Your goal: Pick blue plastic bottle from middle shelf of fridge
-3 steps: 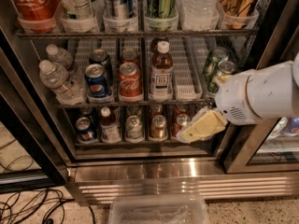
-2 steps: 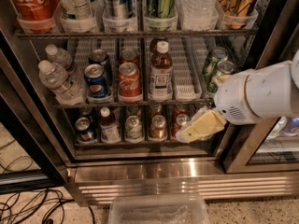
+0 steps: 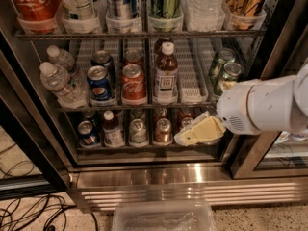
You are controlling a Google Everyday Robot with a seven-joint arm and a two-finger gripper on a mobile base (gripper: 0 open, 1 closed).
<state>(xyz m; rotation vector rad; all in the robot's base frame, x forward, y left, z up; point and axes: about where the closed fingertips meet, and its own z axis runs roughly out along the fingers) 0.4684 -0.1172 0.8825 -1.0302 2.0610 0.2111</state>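
Observation:
The blue plastic bottle (image 3: 166, 74) stands upright at the front of the middle shelf (image 3: 192, 88) of the fridge (image 3: 144, 172). It holds dark brown drink and has a white cap and a pale label. My gripper (image 3: 196, 133) hangs in front of the lower shelf, below and to the right of the bottle and apart from it. The white arm (image 3: 264, 105) reaches in from the right.
On the middle shelf, a Coca-Cola can (image 3: 134, 83) and a Pepsi can (image 3: 99, 83) stand left of the bottle, with clear water bottles (image 3: 60, 81) further left and green cans (image 3: 225, 73) at the right. Small bottles and cans (image 3: 137, 131) fill the lower shelf. A clear bin (image 3: 163, 216) sits on the floor, with cables (image 3: 29, 211) at the left.

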